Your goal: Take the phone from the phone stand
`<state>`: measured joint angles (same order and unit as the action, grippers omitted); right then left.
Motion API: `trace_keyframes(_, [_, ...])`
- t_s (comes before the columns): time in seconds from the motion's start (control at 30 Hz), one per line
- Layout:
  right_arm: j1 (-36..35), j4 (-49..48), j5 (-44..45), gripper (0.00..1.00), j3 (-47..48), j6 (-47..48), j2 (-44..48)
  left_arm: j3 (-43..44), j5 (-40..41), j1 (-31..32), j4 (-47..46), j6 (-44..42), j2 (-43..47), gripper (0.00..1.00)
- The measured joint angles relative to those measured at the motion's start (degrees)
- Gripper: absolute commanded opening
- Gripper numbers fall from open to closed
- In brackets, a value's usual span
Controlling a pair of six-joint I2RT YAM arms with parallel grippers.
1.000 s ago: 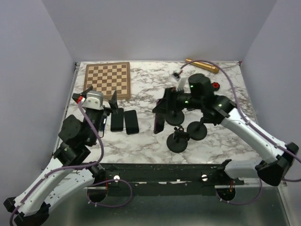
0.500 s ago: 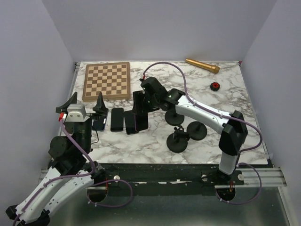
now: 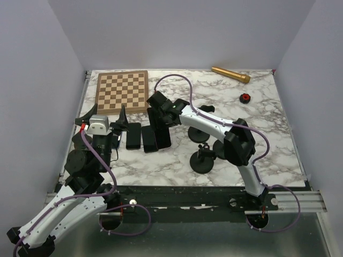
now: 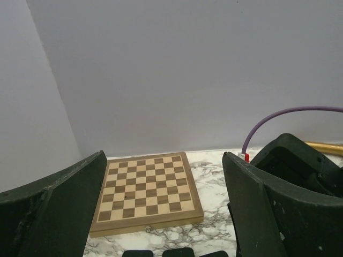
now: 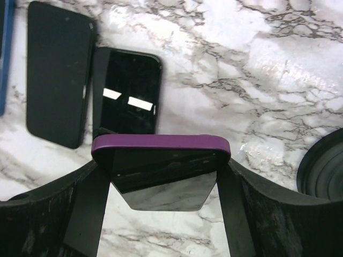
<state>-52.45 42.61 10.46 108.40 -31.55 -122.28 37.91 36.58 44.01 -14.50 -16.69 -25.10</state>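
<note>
My right gripper (image 5: 161, 174) is shut on a phone (image 5: 159, 168) with a purple case, gripping its two long sides. In the top view this phone (image 3: 163, 134) hangs low over the table, just right of a row of phones, and my right gripper (image 3: 158, 113) is above it. The black phone stands (image 3: 202, 161) with round bases sit to its right, apart from it. My left gripper (image 3: 103, 119) is open at the left with nothing between its fingers (image 4: 64, 209).
Two black phones (image 3: 133, 136) (image 3: 148, 140) and a blue one (image 3: 113, 141) lie flat in a row. A chessboard (image 3: 122, 91) lies at the back left. A gold cylinder (image 3: 230, 74) and a small red thing (image 3: 245, 97) sit at the back right.
My right arm has swung left from the phone stands, carrying the purple phone to the row of flat phones. My left gripper has shifted slightly left and stays open.
</note>
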Motion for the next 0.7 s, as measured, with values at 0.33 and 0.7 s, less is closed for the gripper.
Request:
trace_keyframes(0.33, [0.00, 4.33, 5.27, 0.10, 3.39, -1.07, -5.31, -0.57, 0.00, 0.11, -0.81, -0.04, -0.15, 0.96])
trace_keyframes(0.7, [0.00, 3.80, 6.16, 0.21, 0.63, -3.54, -7.06, -0.94, 0.04, 0.11, -1.64, -0.83, -0.63, 0.95])
